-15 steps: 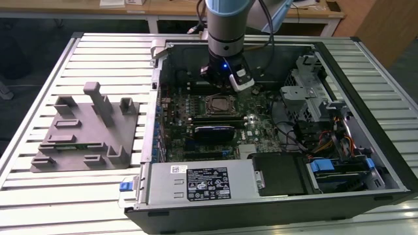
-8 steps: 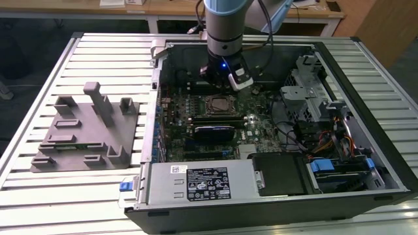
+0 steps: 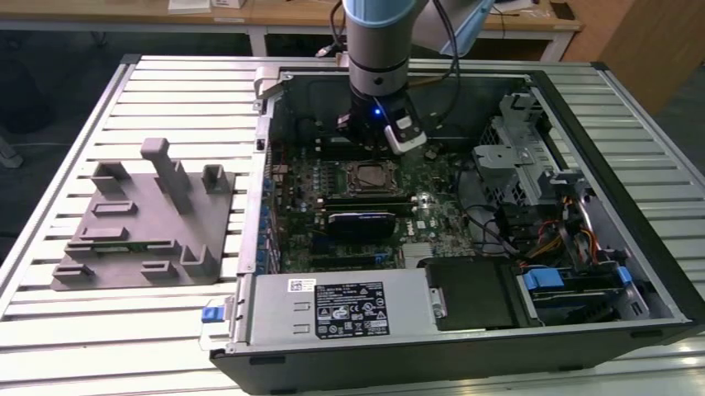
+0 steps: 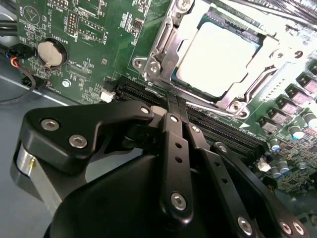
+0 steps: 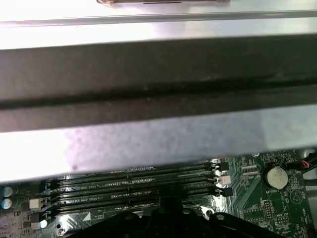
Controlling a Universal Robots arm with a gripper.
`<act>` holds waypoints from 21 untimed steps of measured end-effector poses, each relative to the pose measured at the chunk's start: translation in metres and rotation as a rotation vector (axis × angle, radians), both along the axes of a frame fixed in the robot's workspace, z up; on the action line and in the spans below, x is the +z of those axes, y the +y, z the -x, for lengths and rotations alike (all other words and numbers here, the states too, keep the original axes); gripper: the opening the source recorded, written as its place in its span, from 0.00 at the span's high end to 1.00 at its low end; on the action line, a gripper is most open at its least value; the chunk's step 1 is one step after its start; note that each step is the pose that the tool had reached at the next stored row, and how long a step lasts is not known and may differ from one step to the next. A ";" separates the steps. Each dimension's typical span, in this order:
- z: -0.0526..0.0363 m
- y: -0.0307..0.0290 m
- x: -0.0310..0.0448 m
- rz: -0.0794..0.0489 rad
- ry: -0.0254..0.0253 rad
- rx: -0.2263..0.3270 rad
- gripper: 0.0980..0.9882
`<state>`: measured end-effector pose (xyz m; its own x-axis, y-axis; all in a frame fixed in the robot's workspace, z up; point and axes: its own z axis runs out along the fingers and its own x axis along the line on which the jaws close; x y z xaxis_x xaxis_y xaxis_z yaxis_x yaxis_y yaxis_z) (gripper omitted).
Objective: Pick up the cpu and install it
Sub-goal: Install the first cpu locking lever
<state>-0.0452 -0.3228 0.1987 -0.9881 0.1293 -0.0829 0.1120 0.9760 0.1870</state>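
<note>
My tool (image 4: pixel 173 106) is closed, holding nothing, just beside the cpu (image 4: pixel 218 57), which sits in the motherboard socket (image 3: pixel 367 175). I judge it light, stiff, fragile: edge-hold only.

We see the cpu (image 4: pixel 216 58) as a flat square chip with a pale, silvery top plate, lying level in its socket on the green motherboard, framed by the metal retention bracket. In the exterior view the cpu (image 3: pixel 368 175) sits near the middle of the open computer case.
</note>
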 end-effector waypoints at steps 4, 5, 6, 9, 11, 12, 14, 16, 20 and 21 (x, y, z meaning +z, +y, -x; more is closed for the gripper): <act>0.0000 0.0038 -0.0004 0.000 -0.0001 -0.014 0.99; 0.0000 0.0042 -0.0006 0.000 -0.0002 -0.018 0.99; 0.0000 0.0043 -0.0007 0.000 -0.0002 -0.025 0.99; -0.0001 0.0044 -0.0014 0.000 -0.0002 -0.061 0.99; -0.0001 0.0044 -0.0022 0.000 -0.0001 -0.090 0.99; 0.0000 0.0043 -0.0025 0.001 0.0000 -0.103 0.99; 0.0000 0.0043 -0.0032 0.001 0.0002 -0.125 0.99; 0.0000 0.0043 -0.0038 0.001 0.0002 -0.144 0.99; -0.0001 0.0043 -0.0042 0.001 -0.0002 -0.160 0.99; -0.0001 0.0044 -0.0041 0.001 -0.0002 -0.160 0.99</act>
<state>-0.0451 -0.3185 0.1947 -0.9549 0.2851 -0.0833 0.2661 0.9458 0.1863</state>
